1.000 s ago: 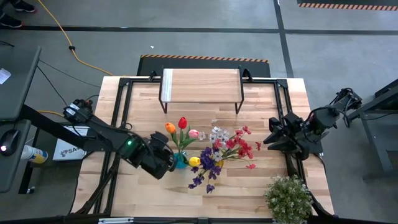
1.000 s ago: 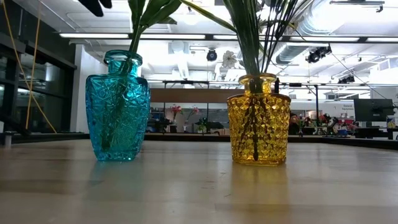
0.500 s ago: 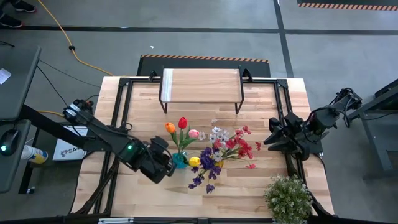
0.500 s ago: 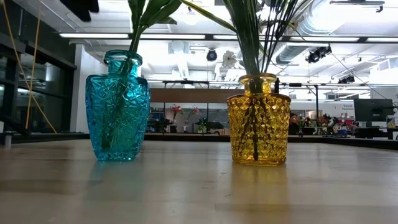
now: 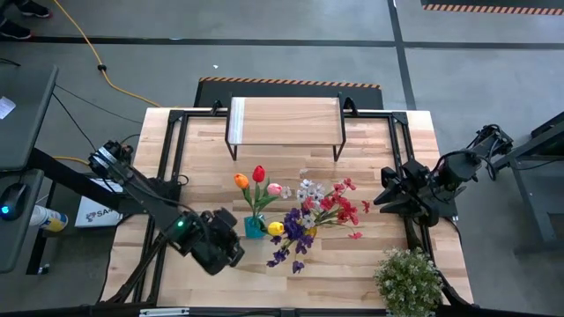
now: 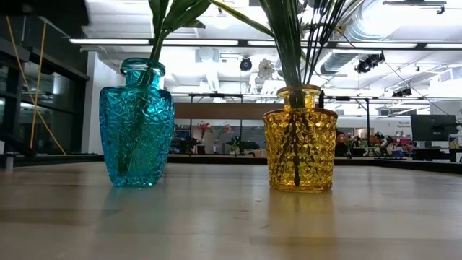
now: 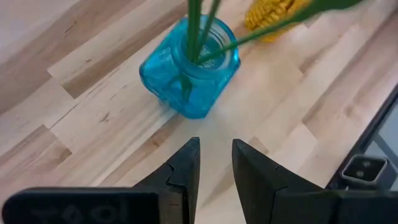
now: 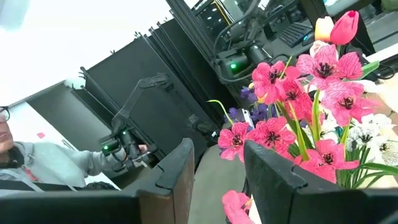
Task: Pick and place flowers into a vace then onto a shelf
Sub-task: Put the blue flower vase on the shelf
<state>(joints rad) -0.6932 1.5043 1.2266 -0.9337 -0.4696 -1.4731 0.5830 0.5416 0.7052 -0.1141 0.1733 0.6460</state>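
For the left gripper (image 5: 233, 244) (image 7: 216, 149): hangs low over the table (image 5: 203, 158), with both dark fingers a little apart and nothing between them, so let go and empty. Right in front of those fingers, close but not touching: the blue vase (image 7: 189, 74) (image 5: 255, 227) (image 6: 137, 123), standing up straight on the wood with green stems inside. Up from that vase, on the far side from the left gripper: the tulips (image 5: 258, 174), orange, red and pink. Just past the blue vase, a bit farther from the left gripper: the yellow vase (image 6: 299, 137) (image 5: 277, 229), also standing up and full of stems. For the right gripper (image 5: 381, 198) (image 8: 217, 149): waits out at its own side of the table, fingers apart, holding nothing. Straight ahead of the right gripper, near but not touching: the pink sprays (image 8: 311, 74) (image 5: 339, 207), leaning toward it out of the yellow vase, with purple sprays (image 5: 291, 231) and white sprays (image 5: 308, 187) behind them. Well away from both grippers, at the far edge of the table: the shelf (image 5: 285, 121), with nothing on its light wood top. Close beside the right gripper, at the near corner: a bushy potted plant (image 5: 408, 280). Far beyond the right gripper, off the table: a person (image 8: 37, 165) in a grey top.
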